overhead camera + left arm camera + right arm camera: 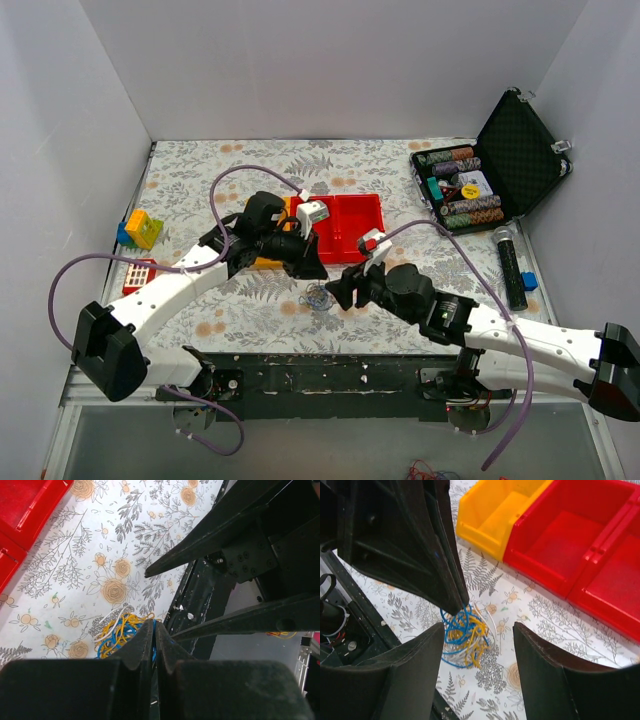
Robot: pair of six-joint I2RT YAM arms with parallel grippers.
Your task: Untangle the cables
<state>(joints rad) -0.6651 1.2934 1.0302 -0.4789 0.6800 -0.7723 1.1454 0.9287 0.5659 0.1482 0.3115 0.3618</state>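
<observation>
The cables (318, 296) are a small clump of thin blue, yellow and white wires hanging from my left gripper's tips above the floral tablecloth near the front edge. They also show in the left wrist view (119, 632) and the right wrist view (467, 637). My left gripper (154, 626) is shut, with its tips at the clump's edge and a blue strand pinched between them. In the top view this gripper (313, 272) sits just behind the clump. My right gripper (479, 635) is open, its fingers (415, 665) pointing toward the clump but still short of it. In the top view it (336, 293) is right of the clump.
Red bins (352, 226) and a yellow bin (495, 515) stand right behind the clump. An open black case (490, 180) of chips sits at the back right, with a black cylinder (511, 265) beside it. Coloured blocks (140, 230) are at the left. The dark table edge (200, 605) runs next to the clump.
</observation>
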